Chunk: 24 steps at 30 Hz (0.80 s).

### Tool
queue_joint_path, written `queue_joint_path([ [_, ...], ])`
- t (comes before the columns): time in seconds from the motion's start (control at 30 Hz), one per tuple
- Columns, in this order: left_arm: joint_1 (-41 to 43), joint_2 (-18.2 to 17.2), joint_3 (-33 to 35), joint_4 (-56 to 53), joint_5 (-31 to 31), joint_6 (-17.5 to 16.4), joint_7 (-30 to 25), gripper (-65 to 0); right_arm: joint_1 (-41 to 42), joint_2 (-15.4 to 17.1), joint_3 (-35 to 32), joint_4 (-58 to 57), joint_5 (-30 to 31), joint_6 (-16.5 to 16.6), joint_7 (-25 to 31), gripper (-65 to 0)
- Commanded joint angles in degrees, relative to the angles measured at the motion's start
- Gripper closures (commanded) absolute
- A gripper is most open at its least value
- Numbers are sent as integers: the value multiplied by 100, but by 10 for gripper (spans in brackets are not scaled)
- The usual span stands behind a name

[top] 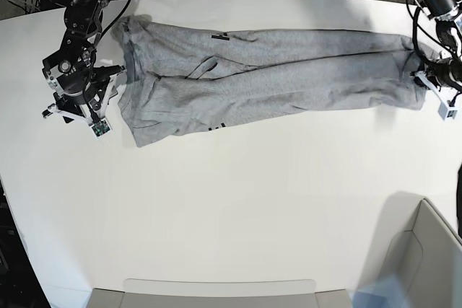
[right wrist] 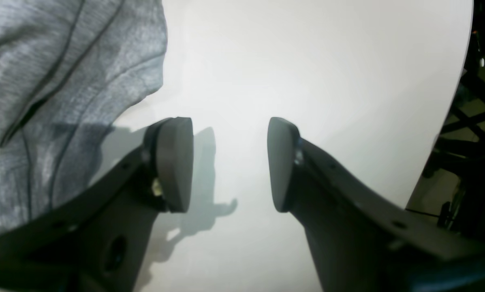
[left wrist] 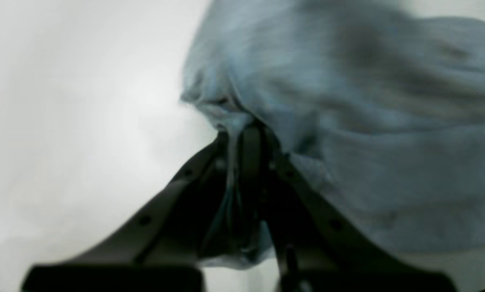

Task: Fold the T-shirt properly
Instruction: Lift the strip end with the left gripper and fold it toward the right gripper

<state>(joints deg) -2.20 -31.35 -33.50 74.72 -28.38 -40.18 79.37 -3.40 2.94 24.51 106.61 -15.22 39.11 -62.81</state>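
Observation:
The heather-grey T-shirt (top: 274,77) lies stretched in a long band across the far part of the white table, with only slivers of its black lettering (top: 220,37) showing. My left gripper (top: 424,77) is at the band's right end. In the left wrist view, blurred, the gripper (left wrist: 246,129) is shut on a bunched edge of the T-shirt (left wrist: 368,121). My right gripper (top: 83,102) hangs just left of the band's left end. In the right wrist view the gripper (right wrist: 230,162) is open and empty over bare table, with the T-shirt (right wrist: 43,81) to its left.
The table's curved edge (right wrist: 465,81) runs close on the right of the right wrist view, with dark frame parts beyond it. A grey bin (top: 426,250) stands at the front right and another (top: 216,290) along the front edge. Cables lie behind the table.

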Motion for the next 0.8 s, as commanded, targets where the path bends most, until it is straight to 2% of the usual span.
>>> queue_joint_path([
  [0.0,-75,-34,-145,480,-41,18,14,0,89,36,6,95,6,89,61,-293],
  [0.17,4,441,-259,2150,-41,18,63,0,89,27,6,95,15,89,61,-293],
  [0.33,497,898,-119,3188,-50,18,63,0,72,-105,6,87,-3,89,61,-293],
  [0.57,963,1452,541,4172,-76,18,63,0,89,-114,6,-177,-3,89,61,-293],
  [0.77,954,1847,769,4190,-76,18,63,0,89,-123,6,-195,-3,89,61,-293],
])
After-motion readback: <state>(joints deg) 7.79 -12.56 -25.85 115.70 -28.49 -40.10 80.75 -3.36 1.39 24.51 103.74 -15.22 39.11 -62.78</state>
